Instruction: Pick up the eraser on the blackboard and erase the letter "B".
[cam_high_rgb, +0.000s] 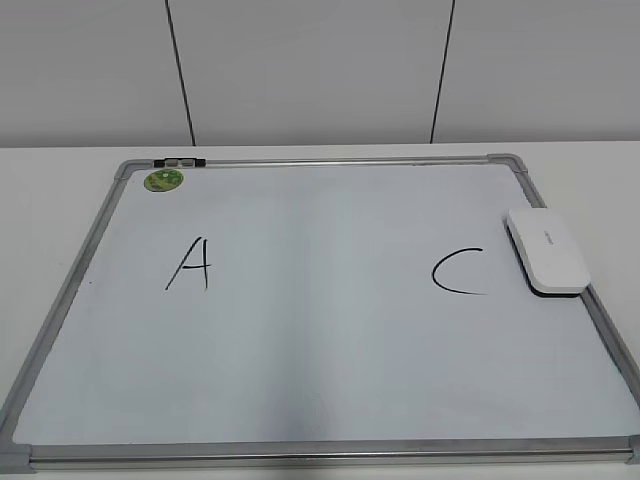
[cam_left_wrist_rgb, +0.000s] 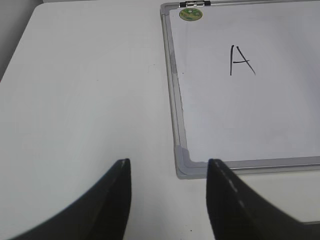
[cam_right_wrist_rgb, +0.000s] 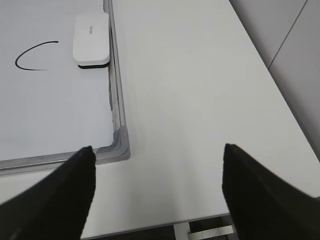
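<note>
White board lies flat on the table, both grippers parted and empty.

The white rounded plastic eraser (cam_high_rgb: 545, 252) rests on the large white dry-erase blackboard (cam_high_rgb: 300, 380) against its right frame, just beside the black "C" (cam_high_rgb: 460, 272); the black "A" (cam_high_rgb: 190, 265) sits left, and between them no "B" shows. The left gripper (cam_left_wrist_rgb: 169, 200) and right gripper (cam_right_wrist_rgb: 157, 195) hang over the white table (cam_right_wrist_rgb: 200, 100), jaws apart, holding nothing.

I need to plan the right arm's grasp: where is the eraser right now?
In the exterior view the eraser lies on the blackboard's right edge, against the frame, just right of the letter "C".
</note>
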